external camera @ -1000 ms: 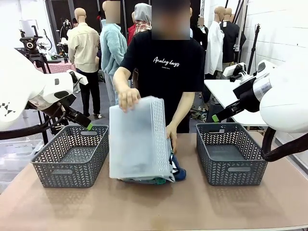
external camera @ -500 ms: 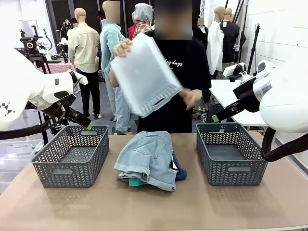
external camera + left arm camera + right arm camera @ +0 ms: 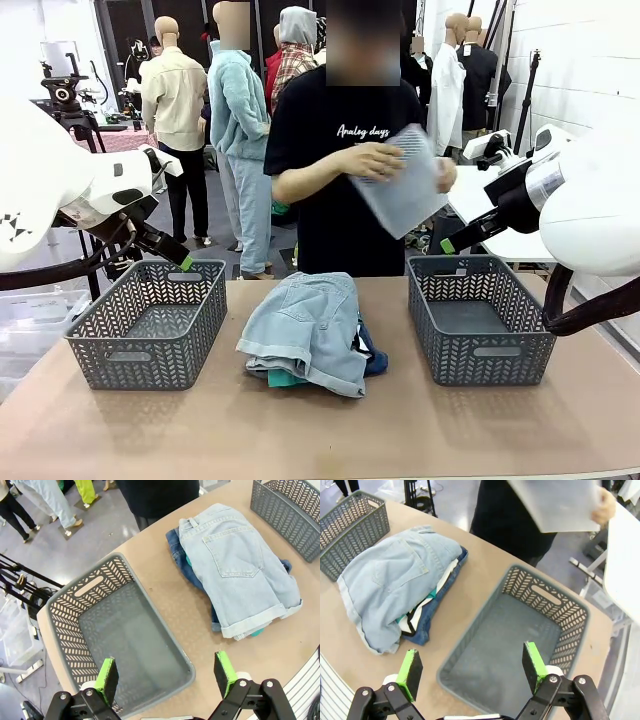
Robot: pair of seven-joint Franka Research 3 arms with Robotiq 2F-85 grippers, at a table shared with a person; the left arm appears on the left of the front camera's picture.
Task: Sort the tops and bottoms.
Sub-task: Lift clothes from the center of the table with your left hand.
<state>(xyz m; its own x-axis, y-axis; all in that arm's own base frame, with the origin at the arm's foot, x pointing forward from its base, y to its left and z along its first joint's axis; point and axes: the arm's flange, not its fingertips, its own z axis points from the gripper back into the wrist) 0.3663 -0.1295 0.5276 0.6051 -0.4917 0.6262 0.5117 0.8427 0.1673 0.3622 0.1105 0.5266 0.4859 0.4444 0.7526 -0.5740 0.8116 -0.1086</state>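
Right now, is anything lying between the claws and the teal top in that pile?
Yes. The faded denim shorts lie over the teal top and cover it; just its edge peeks out underneath. The left claw and right claw are open, off to the sides.

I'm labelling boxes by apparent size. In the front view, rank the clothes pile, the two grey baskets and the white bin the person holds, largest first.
Left grey basket and right grey basket: alike, tied largest.
Clothes pile: barely smaller, nearly a tie.
White bin: clearly smallest, but farther off and tilted.
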